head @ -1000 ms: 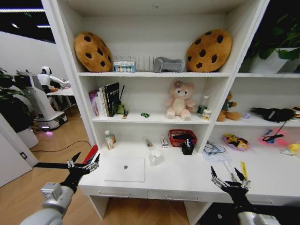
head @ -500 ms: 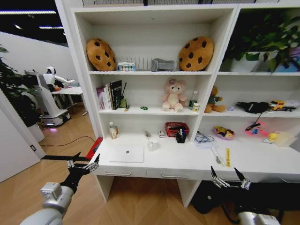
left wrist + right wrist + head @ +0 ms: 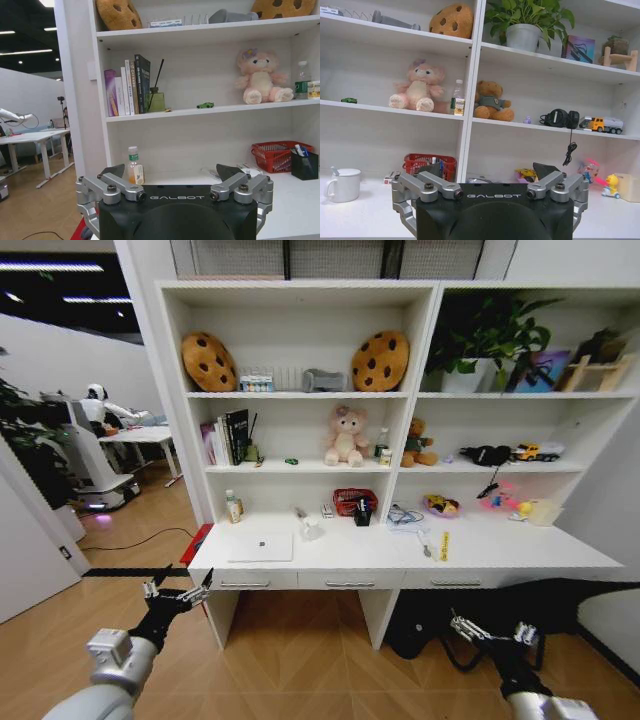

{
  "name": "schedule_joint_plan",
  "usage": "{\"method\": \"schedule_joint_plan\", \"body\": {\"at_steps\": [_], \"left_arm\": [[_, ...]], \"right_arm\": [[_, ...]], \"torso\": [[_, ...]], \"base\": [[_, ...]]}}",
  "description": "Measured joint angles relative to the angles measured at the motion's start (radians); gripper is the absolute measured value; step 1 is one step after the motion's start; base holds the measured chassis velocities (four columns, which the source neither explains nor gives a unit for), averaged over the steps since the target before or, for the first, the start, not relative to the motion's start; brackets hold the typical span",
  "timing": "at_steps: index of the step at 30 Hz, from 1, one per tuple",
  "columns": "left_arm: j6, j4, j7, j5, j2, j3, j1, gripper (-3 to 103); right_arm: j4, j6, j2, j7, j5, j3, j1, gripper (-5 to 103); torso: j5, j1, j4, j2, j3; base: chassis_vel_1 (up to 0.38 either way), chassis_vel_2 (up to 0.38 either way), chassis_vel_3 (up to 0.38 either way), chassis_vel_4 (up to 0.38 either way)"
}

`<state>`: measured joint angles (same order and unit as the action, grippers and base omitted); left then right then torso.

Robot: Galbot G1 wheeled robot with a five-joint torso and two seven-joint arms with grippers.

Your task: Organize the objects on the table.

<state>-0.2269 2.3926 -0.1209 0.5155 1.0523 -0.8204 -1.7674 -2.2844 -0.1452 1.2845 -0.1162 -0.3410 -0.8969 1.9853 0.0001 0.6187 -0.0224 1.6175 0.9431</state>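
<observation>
The robot stood well back from the long white table point(image 3: 520, 558) with its row of shallow drawers, both arms held low in front of it and touching nothing. The left gripper point(image 3: 172, 592) hung near the table's left end, above the level of the desktop, its fingers spread wide and empty. The right gripper point(image 3: 492, 632) hung lower, in front of the table's right part, its fingers likewise spread wide with nothing between them.

On the desktop, the slim silver laptop point(image 3: 260, 546) lay closed towards the left end. Behind it, against the back panel, stood a small clear bottle with a white cap point(image 3: 232, 506). To the laptop's right sat a white mug point(image 3: 310, 531), then a red mesh basket point(image 3: 352, 502) with a black pen holder point(image 3: 362, 516) just beside it. Farther right lay a yellow flat strip point(image 3: 444, 545) and some small colourful toys point(image 3: 440, 505).

On the shelf above, the tiny green toy car point(image 3: 205, 105) rested between a row of upright books point(image 3: 228, 436) and a pink plush rabbit point(image 3: 346, 436), with a brown teddy bear point(image 3: 491, 102) in the next bay. Two cookie-shaped cushions point(image 3: 208, 361) leaned on the top shelf, and a potted green plant point(image 3: 480, 332) stood to their right. Open wooden floor point(image 3: 300, 660) lay between the robot and the table.
</observation>
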Motion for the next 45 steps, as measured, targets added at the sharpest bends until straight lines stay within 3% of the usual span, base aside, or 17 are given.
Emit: {"method": "schedule_joint_plan", "body": {"at_steps": [45], "left_arm": [[0.000,0.000,0.000,0.000,0.000,0.000,0.000,100]], "right_arm": [[0.000,0.000,0.000,0.000,0.000,0.000,0.000,100]], "torso": [[0.0000,-0.001,-0.0003,0.001,0.000]], "base": [[0.022,0.017,-0.018,-0.019]]}}
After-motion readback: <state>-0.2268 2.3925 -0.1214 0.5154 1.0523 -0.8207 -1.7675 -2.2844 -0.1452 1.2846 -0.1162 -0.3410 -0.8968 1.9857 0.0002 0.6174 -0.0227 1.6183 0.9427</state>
